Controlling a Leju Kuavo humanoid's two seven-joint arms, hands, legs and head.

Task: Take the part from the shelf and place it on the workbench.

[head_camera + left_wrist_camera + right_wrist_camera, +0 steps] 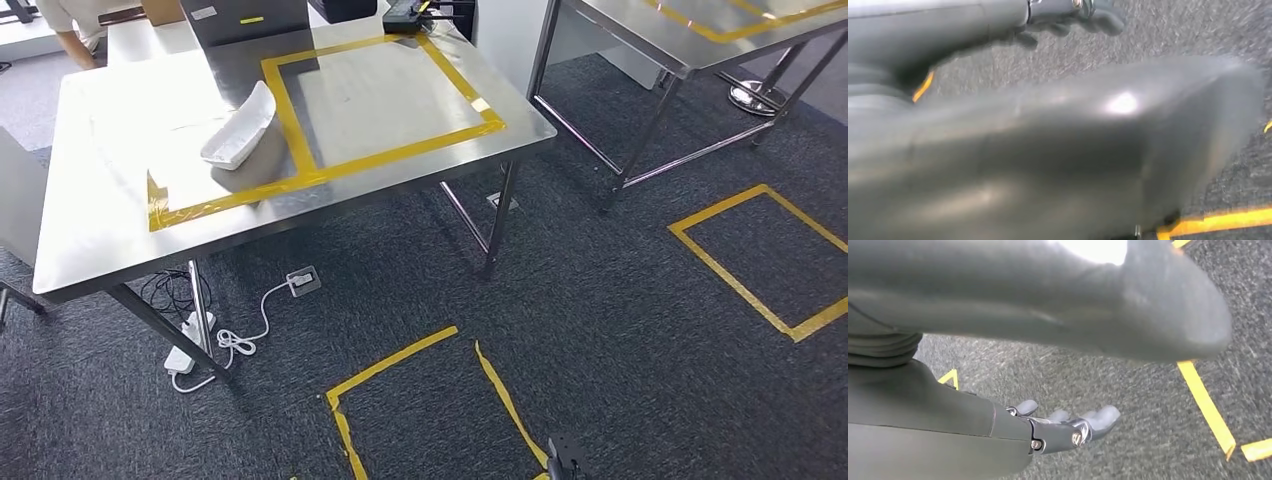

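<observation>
The white curved plastic part (238, 128) lies on the steel workbench (100, 240), just left of the middle strip of yellow tape. Both the left hand (1073, 17) and right hand (1068, 427) hang empty, fingers loosely apart. Risk: a bump could slide the part.

From my station the head view was bright and sharp, with soft overhead glare washing the steel worktop (100, 230) toward ten o'clock. Both wrist views were motion-smeared and out of focus; a white highlight burned out at twelve o'clock in the right one.
</observation>
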